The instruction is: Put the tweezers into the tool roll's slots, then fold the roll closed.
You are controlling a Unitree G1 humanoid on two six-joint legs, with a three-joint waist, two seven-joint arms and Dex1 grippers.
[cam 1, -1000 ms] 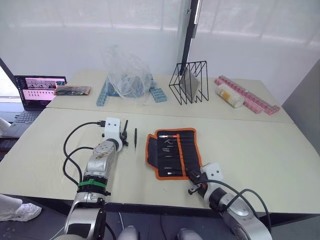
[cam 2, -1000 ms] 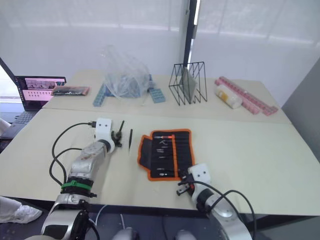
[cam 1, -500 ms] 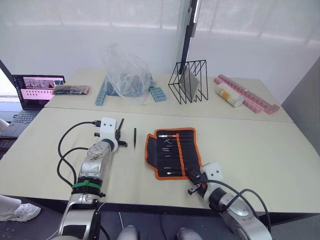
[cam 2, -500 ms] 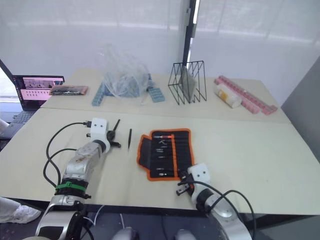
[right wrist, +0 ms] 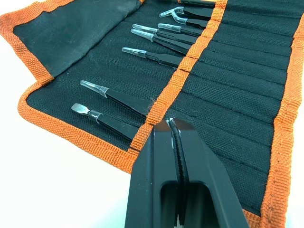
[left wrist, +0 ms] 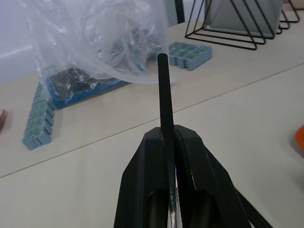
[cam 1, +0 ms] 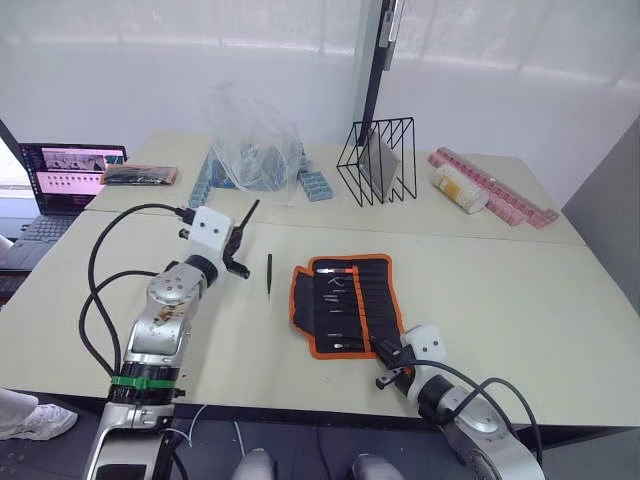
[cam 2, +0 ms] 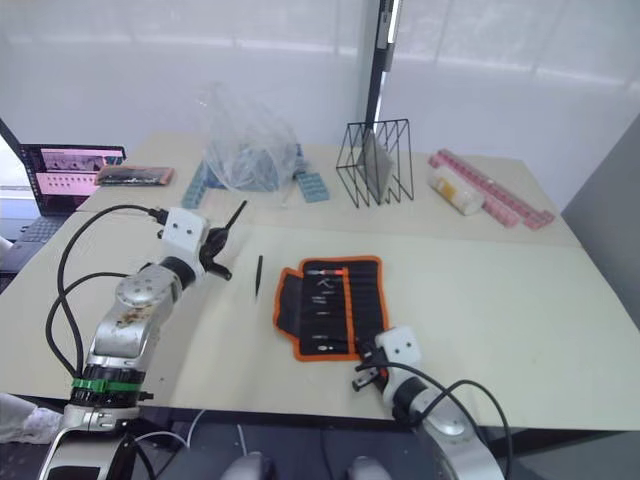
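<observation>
The tool roll [cam 1: 345,303] lies open on the near table, black with orange binding. Its slots [right wrist: 223,83] hold several tweezers whose clear-capped tips [right wrist: 134,51] point toward the flap. One loose black tweezers [cam 1: 269,273] lies on the table left of the roll. My left gripper [cam 1: 238,252] hangs above the table farther left, shut on another tweezers [left wrist: 164,85] that sticks up and out from its fingers. My right gripper [right wrist: 173,124] is shut at the roll's near right corner, its fingertips over the orange middle strip [right wrist: 183,71].
A laptop stands off the table's left edge; on the far table stand a black-orange packet [cam 1: 140,177], a clear plastic bag [cam 1: 255,140] over blue boxes [cam 1: 318,187], a black wire rack [cam 1: 380,165], a white bottle [cam 1: 458,192] and pink strips [cam 1: 500,192].
My left arm has risen off the table with the tweezers in its fingers. The loose tweezers, the roll and the right gripper have stayed put.
</observation>
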